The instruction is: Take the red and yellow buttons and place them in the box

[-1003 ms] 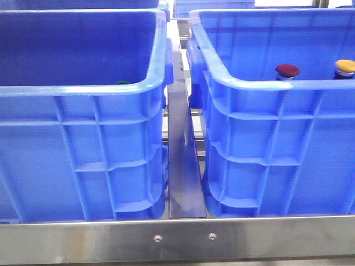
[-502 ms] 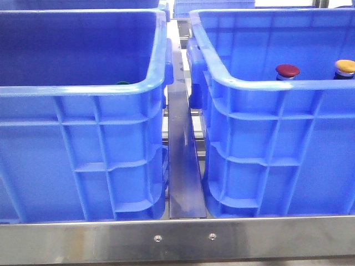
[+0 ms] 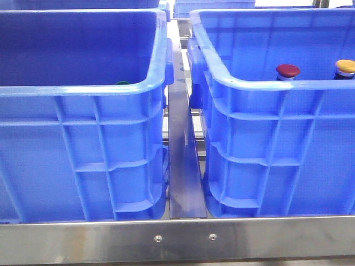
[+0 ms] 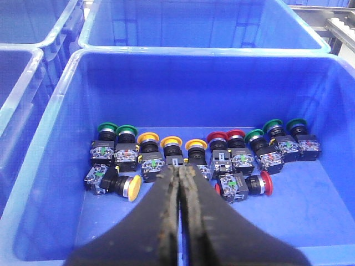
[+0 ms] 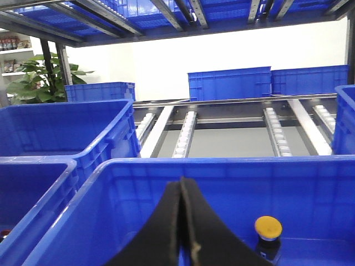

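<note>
Hidden: both arms out of the front view; button bodies cut off by right box [image 3: 277, 83] rim.
Red button [image 3: 288, 70]: inside right box, beside yellow button [image 3: 345, 66].
Left tool [image 4: 180, 183]: fingers together, empty, above button pile.
Right tool [image 5: 181, 194]: fingers together, empty, near yellow button.

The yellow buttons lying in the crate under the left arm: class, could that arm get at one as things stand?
Probably yes: the left gripper hangs above the open crate, nothing covering the yellow buttons, though its fingers are shut.

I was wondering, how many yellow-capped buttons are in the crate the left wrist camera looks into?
4: three yellow-capped buttons stand together in the row, and one lies on its side beside the row. The left gripper may hide more.
</note>
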Available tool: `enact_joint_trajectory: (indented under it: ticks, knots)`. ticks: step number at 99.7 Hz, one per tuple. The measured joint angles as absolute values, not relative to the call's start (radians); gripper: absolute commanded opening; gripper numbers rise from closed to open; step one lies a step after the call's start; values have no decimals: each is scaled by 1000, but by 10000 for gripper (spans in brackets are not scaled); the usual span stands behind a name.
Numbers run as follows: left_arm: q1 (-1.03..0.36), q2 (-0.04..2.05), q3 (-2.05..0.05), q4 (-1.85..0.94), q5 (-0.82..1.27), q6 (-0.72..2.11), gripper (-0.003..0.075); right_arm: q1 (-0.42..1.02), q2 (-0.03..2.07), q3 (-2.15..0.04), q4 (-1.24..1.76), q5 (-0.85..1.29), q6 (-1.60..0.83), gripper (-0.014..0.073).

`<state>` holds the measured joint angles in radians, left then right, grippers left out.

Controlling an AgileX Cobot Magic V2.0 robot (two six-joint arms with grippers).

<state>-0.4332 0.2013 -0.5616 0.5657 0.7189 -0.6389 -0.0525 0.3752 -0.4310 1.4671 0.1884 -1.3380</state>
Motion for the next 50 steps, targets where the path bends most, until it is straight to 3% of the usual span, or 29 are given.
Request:
enact_joint_trajectory:
  ticks: [50]
  knots:
    - [-433,201,-562,566,719,-639,-19,-52,375,-431,1467,258,-1336,-69]
